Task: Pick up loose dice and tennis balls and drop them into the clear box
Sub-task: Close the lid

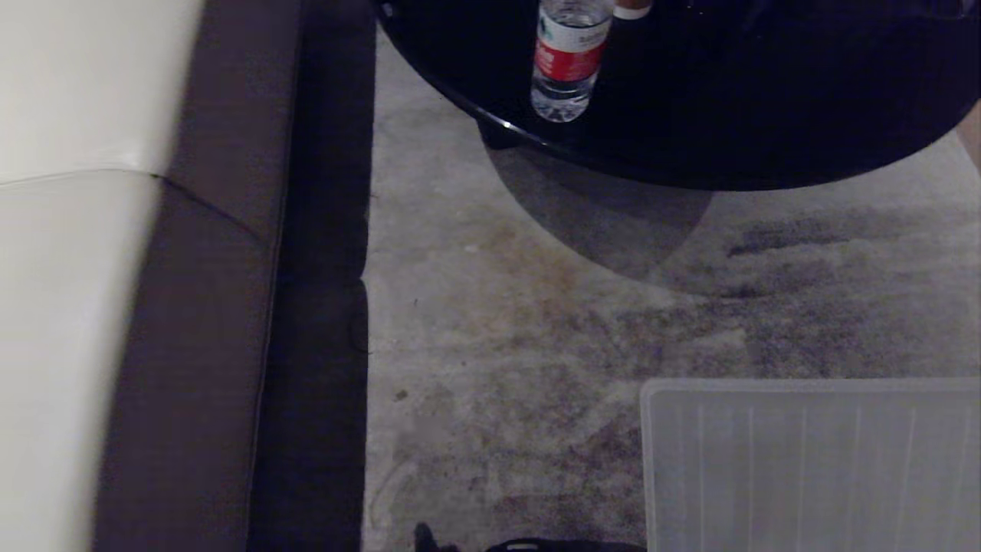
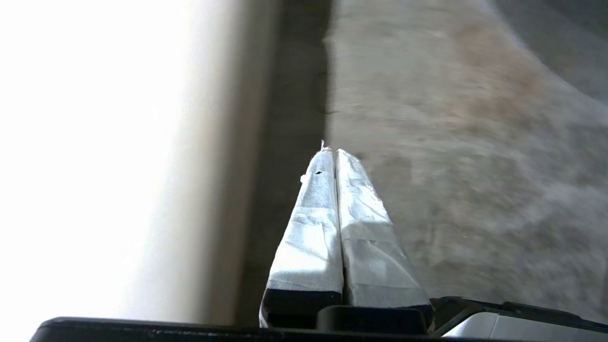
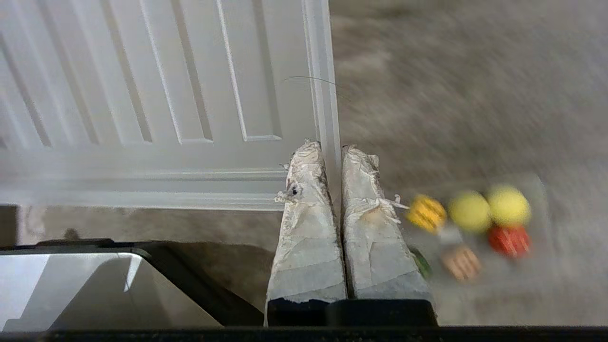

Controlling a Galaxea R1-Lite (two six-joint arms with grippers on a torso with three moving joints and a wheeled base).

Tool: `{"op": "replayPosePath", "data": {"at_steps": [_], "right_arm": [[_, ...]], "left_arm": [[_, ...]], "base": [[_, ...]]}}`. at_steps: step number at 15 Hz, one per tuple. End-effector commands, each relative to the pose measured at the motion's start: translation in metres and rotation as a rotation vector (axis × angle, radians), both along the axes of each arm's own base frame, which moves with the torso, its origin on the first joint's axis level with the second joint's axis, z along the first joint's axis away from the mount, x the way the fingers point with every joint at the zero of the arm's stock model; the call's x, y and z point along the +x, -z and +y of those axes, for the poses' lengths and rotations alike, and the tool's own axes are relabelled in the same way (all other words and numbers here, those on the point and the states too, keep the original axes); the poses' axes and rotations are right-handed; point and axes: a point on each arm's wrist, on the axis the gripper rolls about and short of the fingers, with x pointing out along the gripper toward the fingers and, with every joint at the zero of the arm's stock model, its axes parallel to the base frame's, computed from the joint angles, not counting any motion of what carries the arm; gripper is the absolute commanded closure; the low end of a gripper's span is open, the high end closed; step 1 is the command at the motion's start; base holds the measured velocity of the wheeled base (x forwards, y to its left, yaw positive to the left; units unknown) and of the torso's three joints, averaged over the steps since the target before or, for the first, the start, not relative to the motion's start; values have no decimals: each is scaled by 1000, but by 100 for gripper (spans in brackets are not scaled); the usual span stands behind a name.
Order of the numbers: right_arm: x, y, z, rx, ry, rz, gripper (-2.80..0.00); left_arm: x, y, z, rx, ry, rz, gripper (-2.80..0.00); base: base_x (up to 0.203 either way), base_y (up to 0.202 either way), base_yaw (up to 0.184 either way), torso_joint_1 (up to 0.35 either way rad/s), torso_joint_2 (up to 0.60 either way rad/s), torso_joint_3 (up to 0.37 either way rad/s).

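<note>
**Both grippers shut and empty, toys bunched beside the lid**

The left gripper [image 2: 335,152] hung with its taped fingers pressed together, empty, over the carpet [image 2: 451,142] beside the sofa [image 2: 95,166] that filled the left of that frame. The right gripper [image 3: 332,147] was likewise closed on nothing, its tips at the edge of the ribbed lid [image 3: 166,71] in the upper left of its frame. At the lower right of that view sat the tennis balls [image 3: 489,207], a yellow die [image 3: 426,213], a red die [image 3: 509,240], a tan die [image 3: 460,262] and a dark green die [image 3: 420,262], seemingly inside the clear box [image 3: 541,190], though blur left its walls uncertain. In the head view the lid, a black table [image 1: 766,115] and a water bottle [image 1: 569,61] showed.

Risk: mistaking the flat lid for the box, and a ball rolling away off a closing finger
</note>
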Motion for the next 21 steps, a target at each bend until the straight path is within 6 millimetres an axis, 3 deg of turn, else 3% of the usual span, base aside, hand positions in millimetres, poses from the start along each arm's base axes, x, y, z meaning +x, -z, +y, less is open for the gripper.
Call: {"op": "replayPosePath", "data": {"at_steps": [1, 4, 21], "right_arm": [[0, 0, 0, 0, -1, 2, 0], [0, 0, 0, 0, -1, 2, 0], [0, 0, 0, 1, 1, 2, 0]], "left_arm": [[0, 0, 0, -1, -1, -1, 0], [0, 0, 0, -1, 0, -1, 0], [0, 0, 0, 3, 0, 1, 0]], "base": [[0, -16, 168, 5, 2, 0], [-4, -17, 112, 3, 3, 2], [0, -5, 1, 0, 0, 0]]}}
